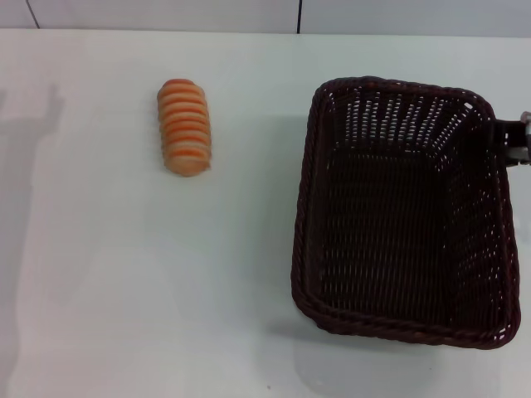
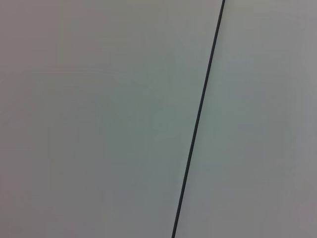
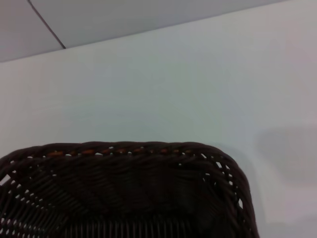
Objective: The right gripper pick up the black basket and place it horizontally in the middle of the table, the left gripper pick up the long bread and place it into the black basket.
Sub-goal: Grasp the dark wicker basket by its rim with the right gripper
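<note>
The black basket (image 1: 404,217) fills the right side of the head view, its long side running away from me and its inside empty. My right gripper (image 1: 508,139) shows only as a black piece at the basket's far right rim, part open. A faint shadow lies under the basket's near edge. The right wrist view shows the basket's braided rim (image 3: 124,151) close up, with white table (image 3: 163,84) beyond. The long bread (image 1: 184,126), orange and cream striped, lies on the table (image 1: 124,282) at the far left, well apart from the basket. My left gripper is out of view.
A dark seam (image 1: 299,15) crosses the grey wall behind the table's far edge. The left wrist view shows only a plain grey surface with a dark seam line (image 2: 198,119). White tabletop lies between the bread and the basket.
</note>
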You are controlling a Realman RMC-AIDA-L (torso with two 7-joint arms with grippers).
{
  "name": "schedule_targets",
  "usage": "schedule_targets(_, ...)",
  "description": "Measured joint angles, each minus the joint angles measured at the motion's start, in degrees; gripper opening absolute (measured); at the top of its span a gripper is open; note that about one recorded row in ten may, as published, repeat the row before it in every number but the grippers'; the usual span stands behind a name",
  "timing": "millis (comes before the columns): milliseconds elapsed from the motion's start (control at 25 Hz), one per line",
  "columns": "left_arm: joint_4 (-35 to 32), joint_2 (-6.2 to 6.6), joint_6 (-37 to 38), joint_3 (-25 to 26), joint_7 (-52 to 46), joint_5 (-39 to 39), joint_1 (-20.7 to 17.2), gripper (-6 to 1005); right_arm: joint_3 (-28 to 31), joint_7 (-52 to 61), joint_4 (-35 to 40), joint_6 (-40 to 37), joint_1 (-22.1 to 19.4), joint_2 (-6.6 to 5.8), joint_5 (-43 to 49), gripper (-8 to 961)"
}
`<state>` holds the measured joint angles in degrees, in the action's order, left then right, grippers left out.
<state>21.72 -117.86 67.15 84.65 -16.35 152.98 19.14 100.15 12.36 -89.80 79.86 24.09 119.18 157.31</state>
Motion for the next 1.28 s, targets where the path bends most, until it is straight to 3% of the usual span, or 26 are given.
schedule_targets(880, 0.4, 0.00, 0.4, 0.3, 0.0, 0.0, -0.1, 847, -1.2, -0.3, 2.2, -1.9, 0.1, -0.06, -2.1, 641)
schedule_targets(960, 0.4, 0.00, 0.4, 0.3, 0.0, 0.0, -0.1, 847, -1.2, -0.4, 2.2, -2.0, -0.1, -0.09, -2.3, 465)
schedule_targets(1200, 0.5, 0.00, 0.5, 0.3, 0.0, 0.0, -0.1, 847, -1.1, -1.5, 2.1, -2.8, -0.6, -0.18, -2.3, 232)
schedule_targets(1280, 0.5, 0.00, 0.5, 0.3, 0.0, 0.0, -0.1, 847, -1.1, -2.3, 2.2, -3.2, -0.6, -0.18, -2.3, 221)
